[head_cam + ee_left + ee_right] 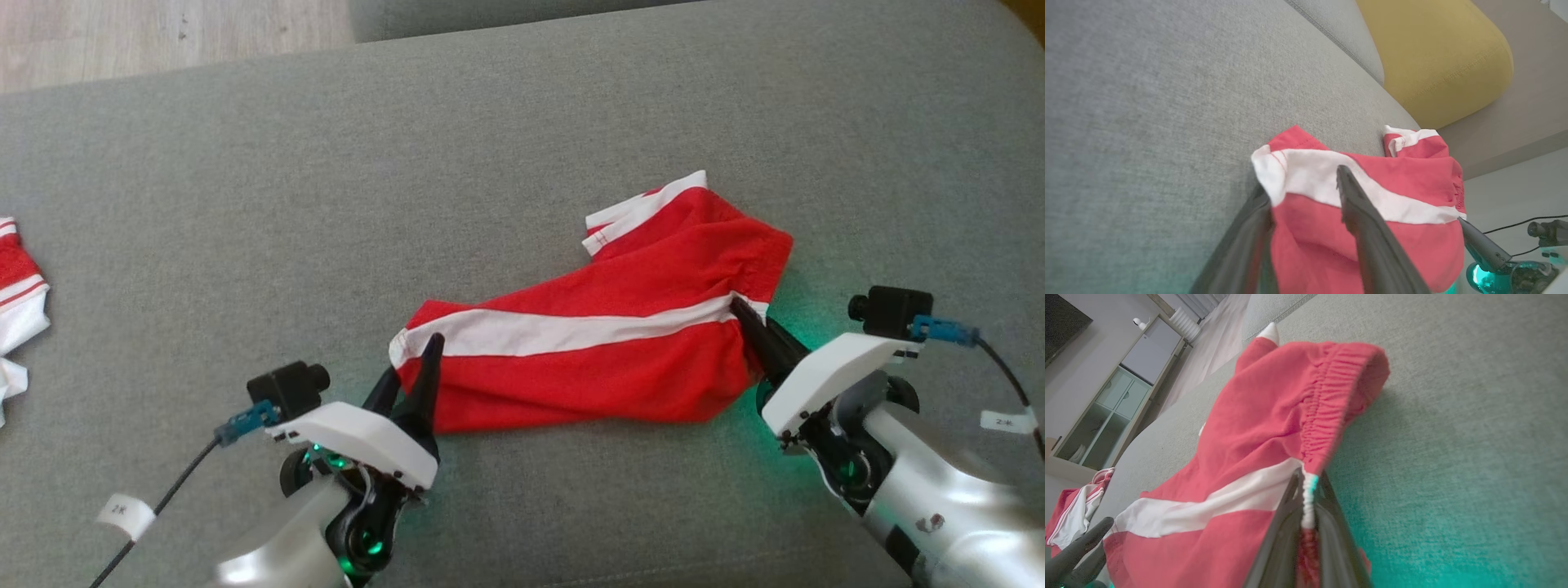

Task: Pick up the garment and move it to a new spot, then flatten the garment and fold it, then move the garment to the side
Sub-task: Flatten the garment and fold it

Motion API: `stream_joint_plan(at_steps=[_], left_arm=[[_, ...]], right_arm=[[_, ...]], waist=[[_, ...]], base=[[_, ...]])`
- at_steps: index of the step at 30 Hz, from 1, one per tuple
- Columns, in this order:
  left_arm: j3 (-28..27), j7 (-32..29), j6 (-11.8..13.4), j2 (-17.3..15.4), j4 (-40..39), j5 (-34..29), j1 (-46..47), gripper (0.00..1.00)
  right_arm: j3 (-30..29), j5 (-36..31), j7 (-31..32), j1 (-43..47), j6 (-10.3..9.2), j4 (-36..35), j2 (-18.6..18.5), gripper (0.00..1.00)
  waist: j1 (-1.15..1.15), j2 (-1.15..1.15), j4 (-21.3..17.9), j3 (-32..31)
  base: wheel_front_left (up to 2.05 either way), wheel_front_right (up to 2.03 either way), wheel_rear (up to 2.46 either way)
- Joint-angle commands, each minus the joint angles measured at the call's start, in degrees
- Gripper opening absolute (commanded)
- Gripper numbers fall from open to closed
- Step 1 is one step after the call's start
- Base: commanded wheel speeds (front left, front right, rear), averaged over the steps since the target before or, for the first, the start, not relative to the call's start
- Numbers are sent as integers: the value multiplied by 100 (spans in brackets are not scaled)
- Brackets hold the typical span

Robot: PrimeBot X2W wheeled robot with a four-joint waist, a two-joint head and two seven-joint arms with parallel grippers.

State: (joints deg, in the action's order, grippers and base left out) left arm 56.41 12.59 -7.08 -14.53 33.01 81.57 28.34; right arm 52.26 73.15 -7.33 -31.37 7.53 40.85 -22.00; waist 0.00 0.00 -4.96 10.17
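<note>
Two red-and-white garments (pixel 571 384) on grey cushion (pixel 490 122)

Seating surface: a grey woven sofa seat (pixel 522 106), evenly daylit, with a green cast (pixel 808 286) on the fabric at the near right. A second grey cushion (pixel 490 15) adjoins its far edge. Beyond the far left corner lies a light wood-plank floor (pixel 163 33).

Left wrist view: a mustard-yellow cushion (pixel 1437 57) sits just beside a grey piped cushion edge (pixel 1347 36).

Right wrist view: a pale wall (pixel 1098 339), a dark screen (pixel 1061 326) at the upper left, a light-framed cabinet with glass doors (pixel 1106 416), a small white object (pixel 1139 323) on its top, and a white ribbed radiator (pixel 1186 324) further along.
</note>
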Motion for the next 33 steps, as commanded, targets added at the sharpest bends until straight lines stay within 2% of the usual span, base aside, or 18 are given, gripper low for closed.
stream_joint_plan(at_steps=[1,2,3,4,9,17,25,33], left_arm=[[-70,105,-40,-127,-140,60,280,47],[-75,133,-40,-140,-158,67,296,33],[-93,160,-40,-153,-176,71,312,10],[-119,185,-40,-168,-192,52,334,0],[-498,235,-40,-170,-307,-89,354,0],[-1538,240,-40,-185,-1166,-1255,122,0],[-2330,241,-41,-779,-2096,-2167,371,0],[-2500,241,-41,-1354,-2538,-2455,725,0]], right_arm=[[73,66,-95,-122,-4,-85,25,0],[88,76,-99,-129,-4,-83,30,0],[100,88,-106,-137,-4,-81,33,0],[109,104,-115,-145,-4,-80,37,0],[130,160,-191,-168,-4,-74,40,0],[-248,278,-694,-315,-4,-409,18,0],[-648,20,-762,-760,-4,-1261,-304,0],[-731,58,-657,-1034,-4,-1990,-651,0]], waist=[[0,0,-2,18],[0,0,-3,25],[0,0,-3,35],[0,0,-1,43],[0,0,16,46],[0,0,89,-385],[0,0,135,-1137],[0,0,274,-1541]], base=[[0,0,0],[0,0,0],[0,0,0],[0,0,0],[0,0,0],[0,0,0],[0,0,0],[0,0,0]])
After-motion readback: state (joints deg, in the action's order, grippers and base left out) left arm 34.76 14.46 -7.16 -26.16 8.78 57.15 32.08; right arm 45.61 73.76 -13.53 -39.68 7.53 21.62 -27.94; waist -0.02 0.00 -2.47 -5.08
